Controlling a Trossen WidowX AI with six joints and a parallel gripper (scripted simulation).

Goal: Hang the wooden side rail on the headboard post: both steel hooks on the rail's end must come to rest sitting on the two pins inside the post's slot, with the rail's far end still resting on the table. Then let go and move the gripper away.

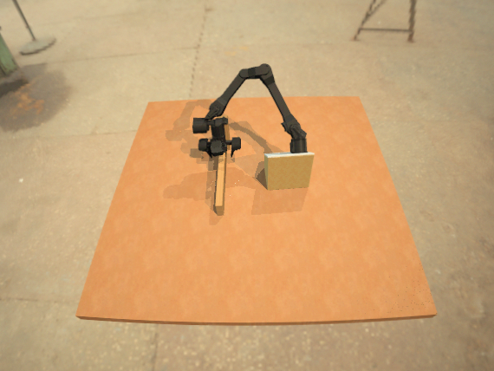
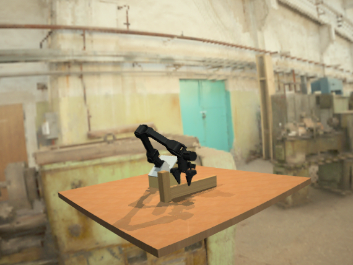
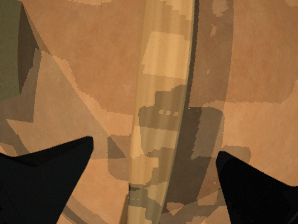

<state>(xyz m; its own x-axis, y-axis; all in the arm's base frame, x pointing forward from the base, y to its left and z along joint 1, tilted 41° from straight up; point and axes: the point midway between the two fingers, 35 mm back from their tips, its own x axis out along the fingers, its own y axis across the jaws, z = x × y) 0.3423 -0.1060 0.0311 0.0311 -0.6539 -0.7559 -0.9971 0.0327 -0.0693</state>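
Note:
The wooden rail (image 1: pixel 220 184) (image 2: pixel 205 182) (image 3: pixel 167 55) runs away from the headboard post (image 2: pixel 164 187). In the exterior view its near end meets the upright post with no visible gap, and its far end is low at the table. The hooks, the pins and the slot are hidden, so their seating cannot be seen. In the top view the arm mostly hides the post. My gripper (image 1: pixel 222 155) (image 2: pixel 184 184) (image 3: pixel 156 151) is open and empty. Its fingertips are wide apart on either side of the rail's line in the wrist view, near the rail's top edge, close to the post end.
A block with a white sloped top (image 1: pixel 289 172) (image 2: pixel 169 160) stands in front of the arm's base, to the side of the rail; its side (image 3: pixel 8 55) shows at the wrist view's left edge. The orange table (image 1: pixel 260 269) (image 2: pixel 248 192) has its edges visible in the top and exterior views.

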